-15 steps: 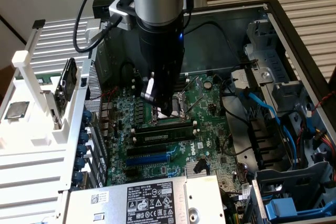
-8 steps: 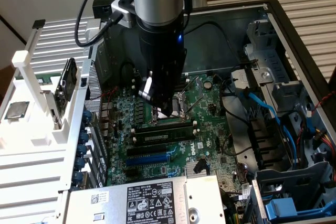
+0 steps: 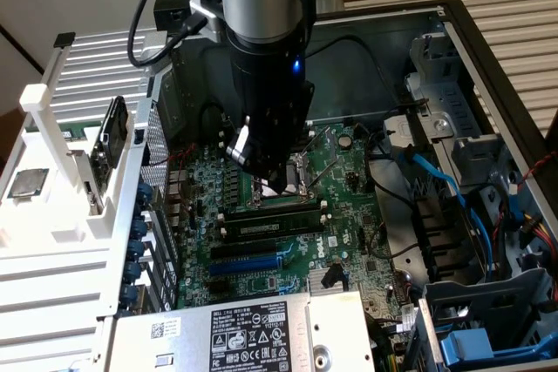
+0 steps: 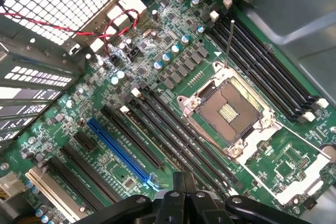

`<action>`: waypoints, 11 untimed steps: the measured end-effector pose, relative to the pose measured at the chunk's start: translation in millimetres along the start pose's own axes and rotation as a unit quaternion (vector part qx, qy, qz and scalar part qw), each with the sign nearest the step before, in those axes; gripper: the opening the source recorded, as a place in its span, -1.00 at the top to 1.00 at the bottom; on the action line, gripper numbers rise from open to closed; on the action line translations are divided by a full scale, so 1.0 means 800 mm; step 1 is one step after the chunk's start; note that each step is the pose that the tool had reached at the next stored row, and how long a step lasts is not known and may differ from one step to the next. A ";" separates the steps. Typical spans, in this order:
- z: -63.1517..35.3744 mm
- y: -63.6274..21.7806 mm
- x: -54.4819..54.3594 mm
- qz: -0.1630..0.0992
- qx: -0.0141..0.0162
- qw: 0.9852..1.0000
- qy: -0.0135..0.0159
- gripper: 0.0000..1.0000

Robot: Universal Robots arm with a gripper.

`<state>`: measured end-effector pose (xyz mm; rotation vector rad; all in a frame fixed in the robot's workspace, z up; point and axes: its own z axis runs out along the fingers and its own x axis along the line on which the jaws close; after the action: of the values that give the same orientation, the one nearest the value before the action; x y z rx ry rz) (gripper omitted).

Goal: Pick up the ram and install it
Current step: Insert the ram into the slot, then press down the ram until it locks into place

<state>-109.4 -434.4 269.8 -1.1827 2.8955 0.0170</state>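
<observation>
My gripper [image 3: 277, 182] hangs low inside the open computer case, over the motherboard [image 3: 344, 215] beside the empty processor socket [image 4: 228, 109]. Its fingers are shut, and nothing shows between them. In the wrist view the gripper [image 4: 184, 183] is just above the long black memory slots [image 4: 173, 129] next to the socket. A long dark stick with a pale label, which looks like the ram [image 3: 266, 226], sits along a slot just in front of the fingertips in the exterior view. I cannot tell whether the fingers touch it.
A white rack [image 3: 52, 172] at the exterior view's left holds a dark flat part [image 3: 109, 141] and a square silver chip [image 3: 26, 182]. Blue cables [image 3: 445, 185] and drive bays fill the case's right side. The power supply [image 3: 235, 333] lies in front. The case walls close in on the board.
</observation>
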 end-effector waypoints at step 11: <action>0.000 0.000 0.000 0.000 0.000 1.000 0.000 0.80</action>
<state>-109.4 -434.4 269.8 -1.1826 2.8955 0.0172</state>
